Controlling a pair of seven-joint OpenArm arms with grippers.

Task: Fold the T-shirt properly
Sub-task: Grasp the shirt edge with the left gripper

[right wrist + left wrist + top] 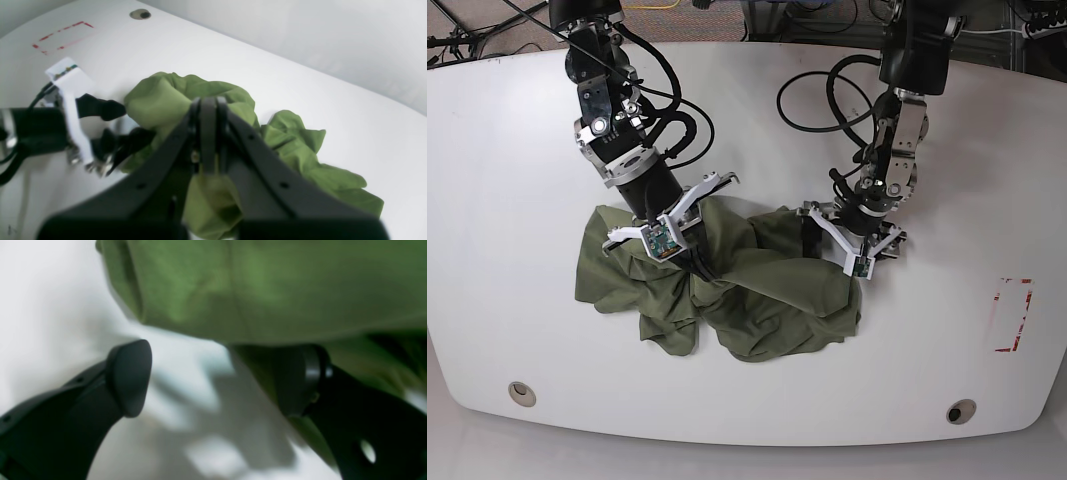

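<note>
The olive-green T-shirt [757,290] lies crumpled in a wrinkled heap at the middle of the white table [947,180]. My right gripper [208,133] is shut on a raised fold of the T-shirt [300,156], and cloth hangs between its finger arms. In the base view this right gripper [692,255] sits on the heap's left part. My left gripper [213,380] stands open at the edge of the T-shirt [267,290]; one finger is over bare table and the other lies under a green fold. It [822,235] is at the heap's upper right edge.
A red dashed rectangle [1012,315] marks the table's right side, also seen as a red dashed rectangle [63,33] in the right wrist view. Round holes [522,393] [960,412] sit near the front edge. Black cables [817,100] loop across the back of the table.
</note>
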